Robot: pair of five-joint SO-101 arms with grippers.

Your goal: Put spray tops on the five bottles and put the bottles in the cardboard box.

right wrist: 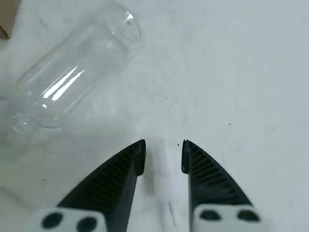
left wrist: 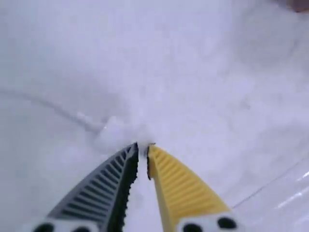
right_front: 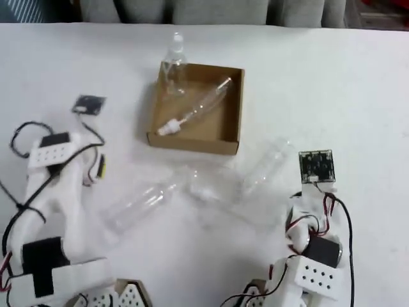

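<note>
bottles: five counted. one capped bottle [right_front: 192, 114] lies slantwise in the box [right_front: 233, 109]. a second capped bottle [right_front: 174, 64] stands upright at the box's far left corner; whether it is inside or just outside the wall cannot be told. the bare ones lie on the table [right_front: 358, 83] on the near side of the box: left bottle [right_front: 137, 203], right bottle [right_front: 265, 167], and what looks like a third, the middle bottle [right_front: 208, 188], between them.

risks, as judged:
1. the top [right wrist: 164, 171] lies loose between the right claw's jaws. an off-centre close could twist it or squeeze it out.
2. the bare bottles are round and lie on their sides, so a nudge from either arm would roll them. the right bottle lies near the right claw.
3. fitting a top to a lying bottle needs the other arm to steady it, otherwise the bottle will likely turn or slide.
4. the upright bottle is tall and light, so a knock to the box could tip it.

right claw [right wrist: 163, 154]: partly open and straddling the top, with a sliver of gap on each side. no contact is evident, so it is not yet gripping.

left claw [left wrist: 143, 147]: closed, tips almost touching, over the table at the left. nothing can be made out in its hold. a small white blur lies just beyond its tips, identity unclear.
</note>
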